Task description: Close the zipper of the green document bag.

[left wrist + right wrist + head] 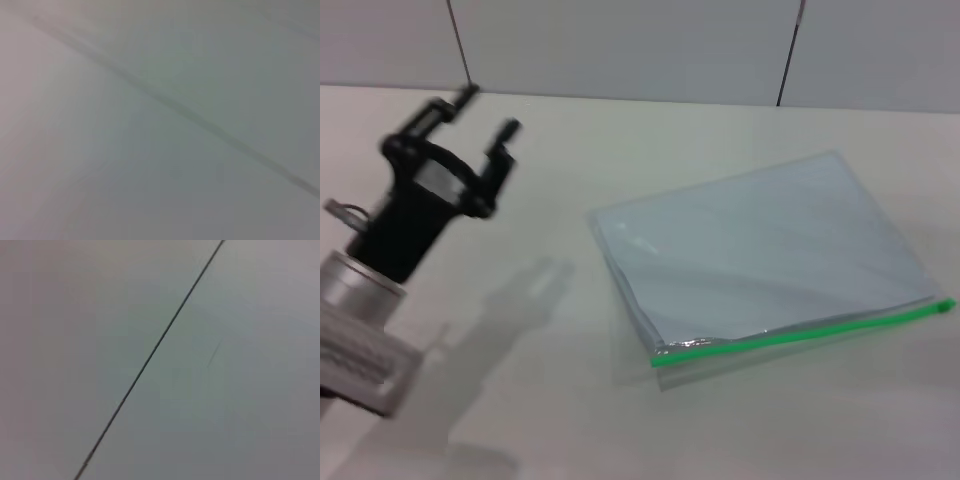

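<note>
**Bag flat at right, left gripper up at left**

I see the green document bag (760, 250) lying flat on the table (570, 400), center-right of head view: translucent blue-grey pouch, slightly skewed. The zipper (800, 332), a bright green strip, runs along its lower edge toward the frame's right border; can't pick out the slider. Left gripper (482, 112) hangs upper left, fingers spread, holding nothing, well apart from bag. Right gripper not in view. Both wrist cams show only plain grey surface w/ a dark line.
</note>
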`<control>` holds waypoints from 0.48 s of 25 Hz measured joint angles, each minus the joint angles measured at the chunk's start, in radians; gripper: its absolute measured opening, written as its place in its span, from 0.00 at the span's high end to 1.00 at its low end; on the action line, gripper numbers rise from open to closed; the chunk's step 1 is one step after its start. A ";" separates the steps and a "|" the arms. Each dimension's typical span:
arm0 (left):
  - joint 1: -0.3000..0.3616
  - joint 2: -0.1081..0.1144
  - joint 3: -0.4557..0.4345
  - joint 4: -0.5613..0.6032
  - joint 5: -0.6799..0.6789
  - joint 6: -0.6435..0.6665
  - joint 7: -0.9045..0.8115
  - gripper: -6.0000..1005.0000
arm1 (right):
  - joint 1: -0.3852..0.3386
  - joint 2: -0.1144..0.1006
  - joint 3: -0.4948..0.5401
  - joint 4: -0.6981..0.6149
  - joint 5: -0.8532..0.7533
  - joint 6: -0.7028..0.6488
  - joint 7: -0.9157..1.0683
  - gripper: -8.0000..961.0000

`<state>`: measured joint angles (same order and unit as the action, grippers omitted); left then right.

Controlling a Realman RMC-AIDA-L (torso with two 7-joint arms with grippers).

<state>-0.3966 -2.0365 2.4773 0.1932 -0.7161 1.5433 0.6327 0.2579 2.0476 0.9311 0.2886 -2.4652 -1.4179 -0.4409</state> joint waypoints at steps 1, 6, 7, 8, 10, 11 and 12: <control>0.000 0.000 0.000 0.000 -0.039 0.001 -0.024 0.53 | 0.001 0.000 -0.002 0.001 0.000 0.000 0.017 0.26; 0.010 0.002 0.000 -0.023 -0.177 0.017 -0.186 0.53 | 0.004 0.000 -0.021 0.001 0.002 0.011 0.052 0.26; 0.015 0.002 0.000 -0.030 -0.197 0.026 -0.225 0.53 | 0.003 0.001 -0.025 0.002 0.002 0.014 0.064 0.26; 0.025 0.003 -0.010 -0.037 -0.230 0.042 -0.290 0.53 | 0.000 0.001 -0.031 0.004 0.002 0.014 0.103 0.26; 0.027 0.004 -0.019 -0.041 -0.241 0.047 -0.314 0.53 | -0.001 0.001 -0.034 0.005 0.002 0.011 0.131 0.26; 0.030 0.005 -0.032 -0.045 -0.247 0.050 -0.332 0.53 | -0.001 0.001 -0.036 0.005 0.002 0.007 0.158 0.26; 0.032 0.005 -0.040 -0.048 -0.250 0.052 -0.341 0.53 | 0.000 0.000 -0.036 0.006 0.002 0.007 0.186 0.26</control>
<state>-0.3649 -2.0314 2.4370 0.1452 -0.9665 1.5950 0.2919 0.2574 2.0476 0.8953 0.2941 -2.4632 -1.4107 -0.2553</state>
